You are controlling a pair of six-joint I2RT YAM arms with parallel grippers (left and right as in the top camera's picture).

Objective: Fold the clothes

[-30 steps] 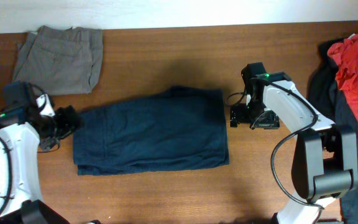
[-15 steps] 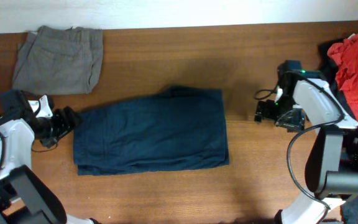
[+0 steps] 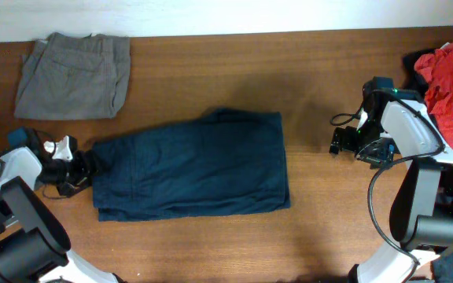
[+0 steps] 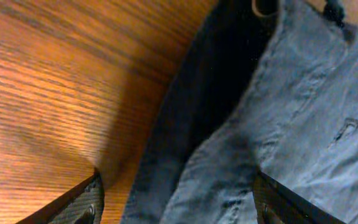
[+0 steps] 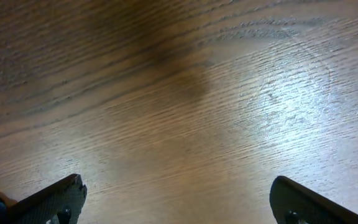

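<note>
The dark navy-blue trousers [image 3: 195, 167] lie folded in the middle of the table. My left gripper [image 3: 85, 165] is open at their left edge, its fingers astride the cloth edge [image 4: 229, 137] in the left wrist view. My right gripper [image 3: 338, 141] is open and empty over bare wood, right of the trousers. The grey-khaki trousers [image 3: 73, 75] lie folded at the back left. A red garment [image 3: 451, 82] lies on black ones [image 3: 411, 98] at the right edge.
The wooden table [image 3: 211, 67] runs to a white wall at the back. The right wrist view shows only bare wood [image 5: 179, 112] between the fingers. The right arm's base [image 3: 427, 212] stands at the front right.
My left gripper has moved down and right to the navy trousers' left edge. My right gripper has moved right, away from the trousers, toward the red garment.
</note>
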